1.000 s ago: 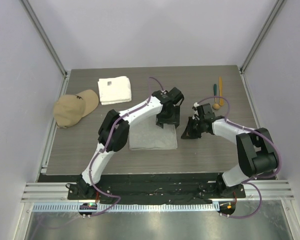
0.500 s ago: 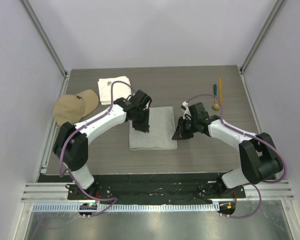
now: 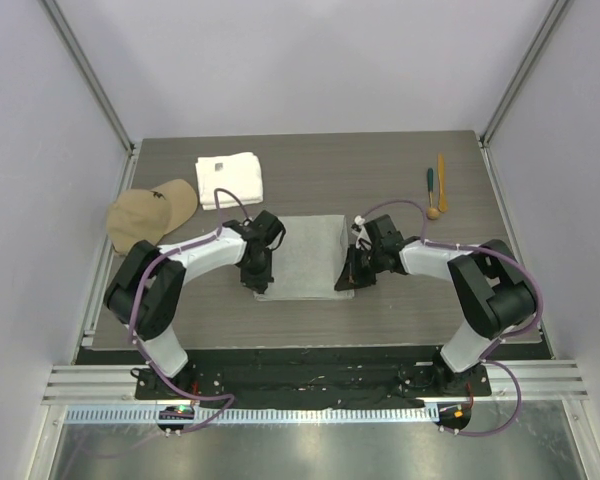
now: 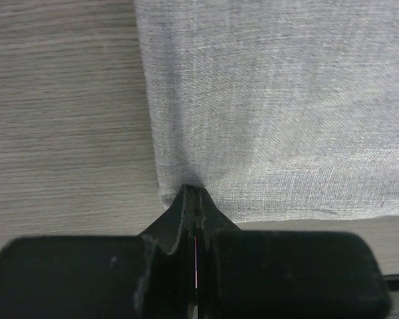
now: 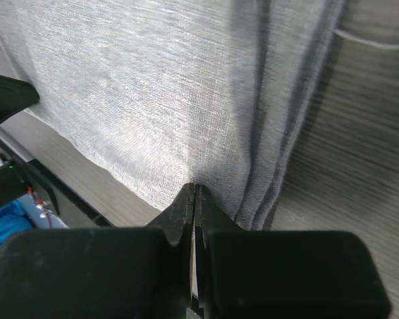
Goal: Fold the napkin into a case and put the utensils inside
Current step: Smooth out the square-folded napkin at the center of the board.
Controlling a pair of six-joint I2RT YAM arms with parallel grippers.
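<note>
The light-grey napkin lies flat mid-table as a wide rectangle, with folded layers along its right edge. No narrow case shows in any view. My left gripper sits at the near-left corner, and the left wrist view shows it shut on the cloth. My right gripper is at the near-right corner, shut on the near edge. The utensils lie far right, apart from both grippers: a teal-handled piece with a tan wooden spoon head, and an orange stick.
A folded white towel lies at the back left, with a tan cap beside it near the table's left edge. The dark wood table ends just in front of the napkin, where the black base rail begins.
My left arm swung from the napkin's far right to its near-left corner and closed on the cloth. My right gripper shifted left and nearer, onto the near-right corner.
</note>
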